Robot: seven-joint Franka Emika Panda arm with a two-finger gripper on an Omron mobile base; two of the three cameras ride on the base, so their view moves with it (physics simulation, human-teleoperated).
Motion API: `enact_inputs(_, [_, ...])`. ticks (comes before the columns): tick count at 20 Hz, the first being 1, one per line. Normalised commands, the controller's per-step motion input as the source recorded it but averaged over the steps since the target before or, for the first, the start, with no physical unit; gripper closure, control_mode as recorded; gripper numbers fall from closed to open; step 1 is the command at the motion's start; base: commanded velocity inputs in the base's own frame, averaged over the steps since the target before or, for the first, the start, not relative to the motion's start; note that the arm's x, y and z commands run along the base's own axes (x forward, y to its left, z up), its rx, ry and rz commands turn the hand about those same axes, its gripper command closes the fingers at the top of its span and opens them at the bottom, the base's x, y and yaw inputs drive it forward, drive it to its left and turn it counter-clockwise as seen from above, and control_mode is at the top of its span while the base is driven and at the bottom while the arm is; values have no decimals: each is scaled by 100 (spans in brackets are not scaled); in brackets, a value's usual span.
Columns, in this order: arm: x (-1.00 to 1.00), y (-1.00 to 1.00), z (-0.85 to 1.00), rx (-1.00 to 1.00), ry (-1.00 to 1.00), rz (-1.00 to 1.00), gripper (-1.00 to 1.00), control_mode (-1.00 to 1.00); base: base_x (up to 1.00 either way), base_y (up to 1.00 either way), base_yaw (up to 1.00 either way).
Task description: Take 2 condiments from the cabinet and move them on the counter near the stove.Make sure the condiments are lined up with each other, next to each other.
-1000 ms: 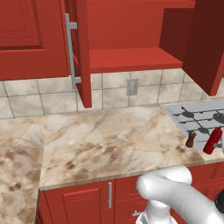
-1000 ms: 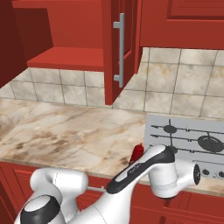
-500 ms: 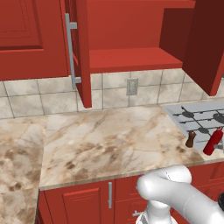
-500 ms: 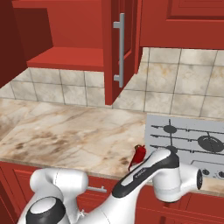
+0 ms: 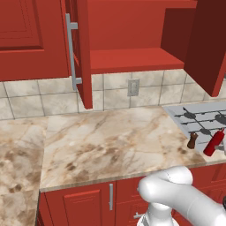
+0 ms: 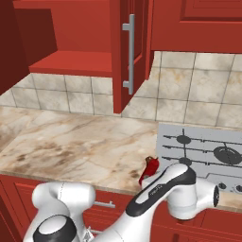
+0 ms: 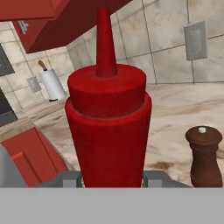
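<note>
Stove [image 5: 204, 119] grates lie just behind my pincer [image 7: 112, 178], which pinches the red squeeze bottle [image 7: 107, 131], tilted over the counter [image 5: 110, 141] at the stove's front corner. Just beside the stove's edge the brown shaker [image 5: 192, 140] stands upright. Above, well away from the stove, the cabinet [image 5: 132, 44] hangs open.

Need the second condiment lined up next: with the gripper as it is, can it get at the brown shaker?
Probably not yet: the gripper is shut on the red squeeze bottle. The brown shaker stands upright and unobstructed on the counter beside it, so once the jaws release, the way looks free.
</note>
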Motion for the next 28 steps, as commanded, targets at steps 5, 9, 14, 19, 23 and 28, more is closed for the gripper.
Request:
enact_inputs(5, [3,-12,0,2,-1,0,100,-100,0,0,0])
enact_inputs(9, [0,-14,0,0,0,-3,100,-100,0,0,0])
enact_inputs(14, [0,-1,0,0,0,-5,100,-100,0,0,0])
enact_inputs(19, [3,0,-5,0,0,-6,100,-100,0,0,0])
enact_inputs(23, [10,4,-11,0,0,-8,100,-100,0,0,0])
enact_inputs(28, [6,10,-10,0,0,-9,100,-100,0,0,0])
